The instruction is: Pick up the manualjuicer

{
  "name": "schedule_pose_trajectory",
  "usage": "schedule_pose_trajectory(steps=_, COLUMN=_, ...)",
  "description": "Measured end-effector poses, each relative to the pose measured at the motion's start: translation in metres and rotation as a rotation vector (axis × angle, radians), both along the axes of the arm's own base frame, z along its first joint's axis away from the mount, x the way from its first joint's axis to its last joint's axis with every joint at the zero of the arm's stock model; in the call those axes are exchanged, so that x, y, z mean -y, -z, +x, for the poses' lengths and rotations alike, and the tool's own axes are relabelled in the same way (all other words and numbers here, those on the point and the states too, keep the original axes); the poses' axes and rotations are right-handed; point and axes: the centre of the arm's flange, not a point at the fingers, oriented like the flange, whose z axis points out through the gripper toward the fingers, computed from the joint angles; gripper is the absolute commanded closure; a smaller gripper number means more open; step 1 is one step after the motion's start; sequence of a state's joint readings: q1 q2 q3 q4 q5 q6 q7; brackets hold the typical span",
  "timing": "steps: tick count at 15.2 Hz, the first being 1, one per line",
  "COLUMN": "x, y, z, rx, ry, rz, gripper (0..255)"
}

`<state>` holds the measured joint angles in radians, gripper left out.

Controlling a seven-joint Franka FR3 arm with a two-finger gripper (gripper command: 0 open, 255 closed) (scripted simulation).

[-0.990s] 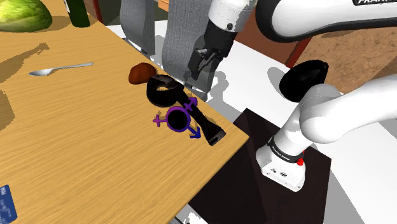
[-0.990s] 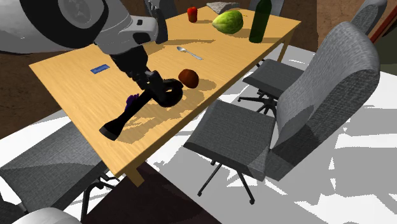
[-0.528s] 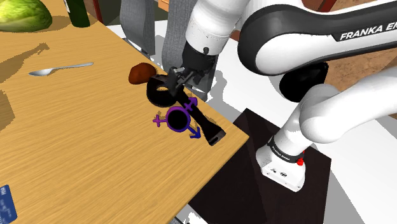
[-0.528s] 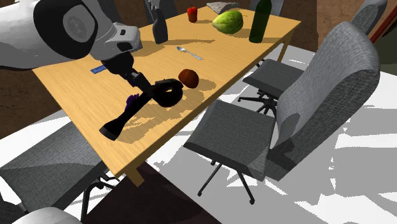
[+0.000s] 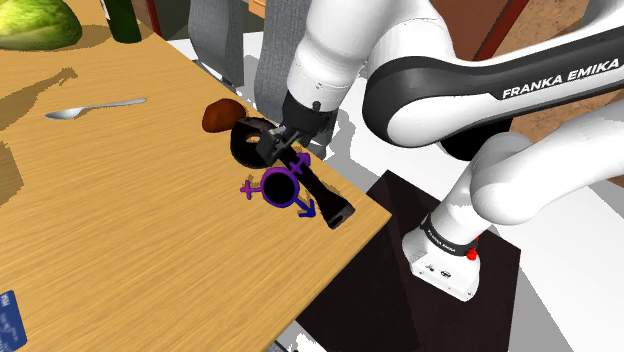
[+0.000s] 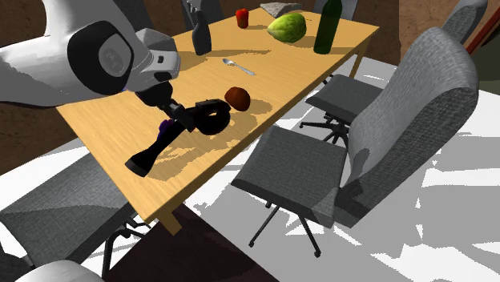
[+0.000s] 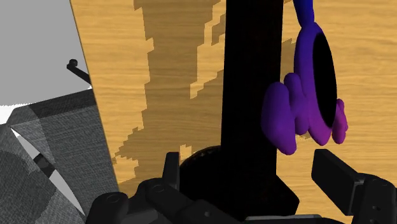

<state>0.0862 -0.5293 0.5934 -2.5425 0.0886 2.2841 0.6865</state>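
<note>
Likely rigid, slick and bowl-heavy: manualjuicer (image 5: 328, 203) bowl end sits untouched below the pincer (image 5: 274, 140) fingers (image 7: 347, 184), spread apart, so I'd clamp close to the bowl.

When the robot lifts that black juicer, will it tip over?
Probably it tilts: the gripper sits near the round end of the manual juicer, so the long handle may droop. It looks stiff, not floppy. The purple ring beside it might get nudged.

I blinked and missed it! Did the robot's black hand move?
Yes. The gripper has swung down and toward the shoulder view's left, reaching the black juicer, nearer the brown lump.
</note>
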Motion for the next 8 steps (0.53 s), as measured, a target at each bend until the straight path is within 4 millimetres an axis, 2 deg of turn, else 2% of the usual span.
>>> schedule_pose_trajectory(steps=8, x=0.0, y=0.0012, z=-0.0005, rx=0.002, ry=0.0, rz=0.001, gripper=255)
